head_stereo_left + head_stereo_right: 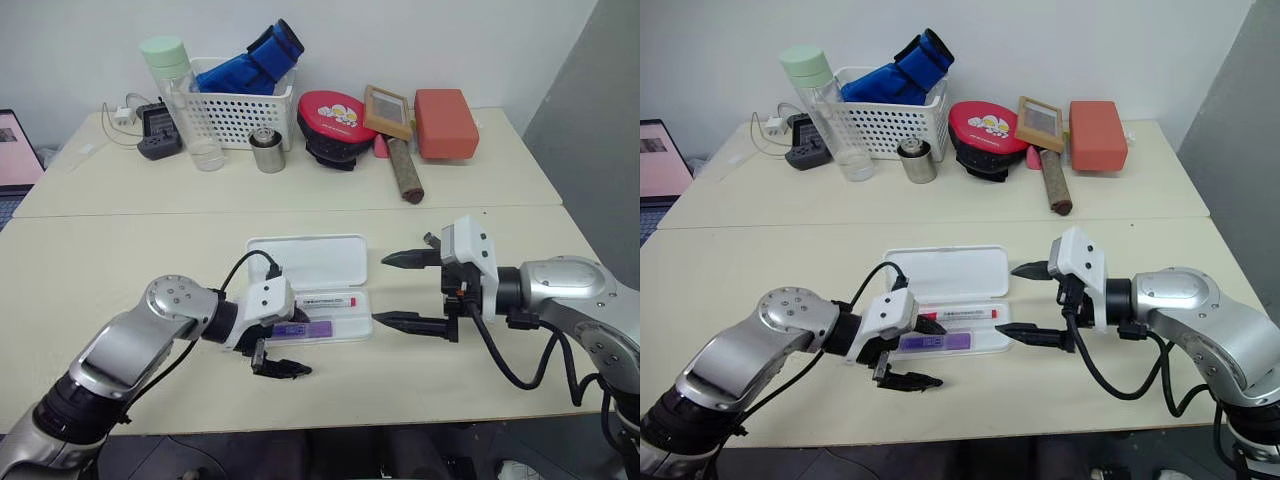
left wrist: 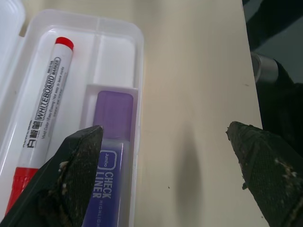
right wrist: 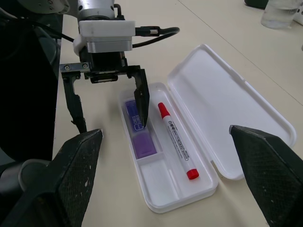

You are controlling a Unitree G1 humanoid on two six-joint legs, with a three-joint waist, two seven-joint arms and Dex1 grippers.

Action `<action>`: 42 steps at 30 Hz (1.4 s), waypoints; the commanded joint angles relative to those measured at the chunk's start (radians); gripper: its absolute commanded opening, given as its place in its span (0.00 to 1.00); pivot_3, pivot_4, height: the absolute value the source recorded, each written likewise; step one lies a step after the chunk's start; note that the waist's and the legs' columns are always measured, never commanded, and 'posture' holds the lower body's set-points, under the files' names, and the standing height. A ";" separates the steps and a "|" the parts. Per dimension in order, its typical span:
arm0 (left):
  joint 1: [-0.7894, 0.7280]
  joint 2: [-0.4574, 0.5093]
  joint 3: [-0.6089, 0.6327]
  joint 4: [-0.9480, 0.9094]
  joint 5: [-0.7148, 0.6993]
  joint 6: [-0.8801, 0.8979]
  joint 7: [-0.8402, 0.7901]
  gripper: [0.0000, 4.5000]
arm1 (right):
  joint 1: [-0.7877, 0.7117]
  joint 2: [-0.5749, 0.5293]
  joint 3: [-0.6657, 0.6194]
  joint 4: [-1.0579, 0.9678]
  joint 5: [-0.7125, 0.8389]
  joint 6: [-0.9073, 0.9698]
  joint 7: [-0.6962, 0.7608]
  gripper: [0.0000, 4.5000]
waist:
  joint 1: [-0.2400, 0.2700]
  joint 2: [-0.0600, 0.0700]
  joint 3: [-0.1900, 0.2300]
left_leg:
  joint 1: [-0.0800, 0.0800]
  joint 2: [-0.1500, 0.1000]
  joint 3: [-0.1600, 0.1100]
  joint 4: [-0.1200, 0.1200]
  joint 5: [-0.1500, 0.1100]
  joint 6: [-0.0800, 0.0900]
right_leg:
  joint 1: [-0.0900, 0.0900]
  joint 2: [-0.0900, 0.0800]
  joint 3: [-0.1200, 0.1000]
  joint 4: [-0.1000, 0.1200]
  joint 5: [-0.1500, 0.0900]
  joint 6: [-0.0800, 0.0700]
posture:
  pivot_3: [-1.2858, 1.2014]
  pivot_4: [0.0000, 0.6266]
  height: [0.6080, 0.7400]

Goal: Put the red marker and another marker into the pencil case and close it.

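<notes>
Pencil case (image 1: pixel 335 262) sits near table (image 1: pixel 120 260) centre with its lid flat open toward 12 o'clock; red marker (image 1: pixel 326 299) and purple marker (image 1: pixel 302 329) both lie in the tray, red one nearer the lid, purple in the front groove. Left gripper (image 1: pixel 290 348) is at the tray's 7 o'clock corner, fingers spread wide and empty, one fingertip over the purple marker, the other over bare table. Right gripper (image 1: pixel 402 290) hovers at the case's 3 o'clock end, fingers wide apart, holding nothing.
</notes>
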 commanded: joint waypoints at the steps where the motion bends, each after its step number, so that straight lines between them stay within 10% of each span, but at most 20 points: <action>1: -0.083 -0.139 0.112 -0.012 -0.067 -0.035 0.135 0.99 | -0.043 0.020 -0.027 0.109 -0.090 -0.043 -0.075 1.00 | 0.004 0.000 0.000 | 0.000 0.000 0.000 0.000 0.000 0.000 | 0.000 0.000 0.000 0.000 0.000 0.000 | 0.52 0.24 1.00; 9: -0.185 -0.432 0.177 0.006 -0.102 -0.038 0.404 0.99 | -0.170 0.112 0.033 0.598 -0.339 -0.122 -0.225 1.00 | 0.001 -0.002 -0.001 | -0.001 -0.002 0.004 0.003 0.000 0.000 | 0.001 -0.002 0.001 -0.001 0.002 0.003 | 0.52 0.24 1.00; 21: -0.164 -0.430 0.167 -0.014 -0.105 -0.068 0.439 0.99 | -0.354 0.225 0.088 1.136 -0.547 -0.336 -0.197 1.00 | -0.004 -0.001 -0.001 | 0.000 -0.001 0.008 0.002 0.001 -0.001 | -0.001 -0.001 0.004 -0.001 0.002 0.003 | 0.52 0.24 1.00; 38: -0.189 -0.437 0.114 0.027 -0.076 -0.094 0.447 1.00 | -0.330 0.218 0.058 1.049 -0.585 -0.258 -0.105 0.09 | -0.002 -0.001 -0.001 | 0.000 -0.001 0.007 0.002 0.001 -0.001 | 0.000 -0.001 0.003 -0.001 0.002 0.003 | 0.52 0.24 1.00; 42: -0.188 -0.428 0.116 0.033 -0.076 -0.099 0.439 1.00 | -0.315 0.213 0.030 0.970 -0.553 -0.237 -0.088 0.07 | -0.003 -0.001 -0.001 | 0.000 -0.001 0.007 0.002 0.001 -0.001 | 0.000 -0.001 0.003 -0.001 0.002 0.003 | 0.52 0.24 1.00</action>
